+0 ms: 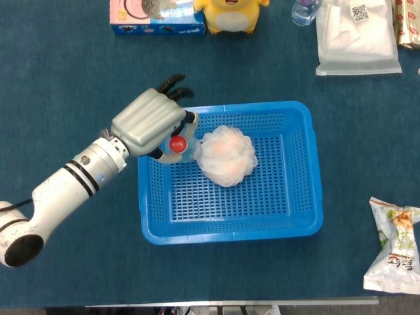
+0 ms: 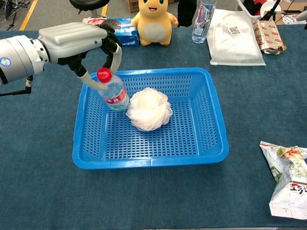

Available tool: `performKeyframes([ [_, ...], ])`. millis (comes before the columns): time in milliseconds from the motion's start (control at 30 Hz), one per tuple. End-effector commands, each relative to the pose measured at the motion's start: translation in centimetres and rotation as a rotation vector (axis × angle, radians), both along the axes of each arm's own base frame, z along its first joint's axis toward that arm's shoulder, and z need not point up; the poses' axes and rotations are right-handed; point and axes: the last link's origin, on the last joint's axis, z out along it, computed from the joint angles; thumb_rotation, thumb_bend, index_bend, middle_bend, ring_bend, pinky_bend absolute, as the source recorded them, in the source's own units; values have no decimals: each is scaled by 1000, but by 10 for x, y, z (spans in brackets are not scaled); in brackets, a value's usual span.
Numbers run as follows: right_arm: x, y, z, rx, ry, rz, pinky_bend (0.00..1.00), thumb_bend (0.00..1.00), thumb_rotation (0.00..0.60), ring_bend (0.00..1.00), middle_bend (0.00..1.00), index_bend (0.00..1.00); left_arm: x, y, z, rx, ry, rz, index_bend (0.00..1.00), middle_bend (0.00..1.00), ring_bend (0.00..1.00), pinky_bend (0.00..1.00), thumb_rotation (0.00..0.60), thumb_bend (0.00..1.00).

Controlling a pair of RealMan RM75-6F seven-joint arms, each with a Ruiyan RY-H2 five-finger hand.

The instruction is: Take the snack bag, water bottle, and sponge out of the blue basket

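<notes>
My left hand [image 1: 149,125] [image 2: 79,39] grips the red-capped water bottle [image 2: 111,92] [image 1: 178,147] near its neck and holds it raised over the back left corner of the blue basket [image 1: 298,197] [image 2: 211,136]. The pale pink mesh sponge [image 1: 226,155] [image 2: 148,109] lies inside the basket, just right of the bottle. The snack bag [image 1: 396,245] [image 2: 288,177] lies on the table outside the basket, at the front right. A bit of my right hand shows at the top right edge of the chest view.
Along the back edge stand a cookie box [image 2: 115,25], a yellow plush toy [image 2: 152,20], a second clear bottle [image 2: 201,19], a white packet [image 2: 235,37] and a red-striped packet [image 2: 268,33]. Blue cloth covers the table.
</notes>
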Motion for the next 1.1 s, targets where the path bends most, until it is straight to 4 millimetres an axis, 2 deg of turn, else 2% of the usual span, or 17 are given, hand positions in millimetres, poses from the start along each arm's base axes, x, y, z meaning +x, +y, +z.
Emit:
performKeyframes([
  [33,0,0,0,0,-1,0,584,0,600,341,286,155,4,3,6,25,11,-14,642,629,183,0,600,187],
  [833,-3,0,-5,10,-21,-9,584,0,600,341,286,155,22,10,48,238,166,-53,669,660,200,0,600,187],
  [1100,-4,1,-7,15,-25,-13,584,0,600,341,286,155,11,22,54,317,222,-33,671,662,200,0,600,187],
])
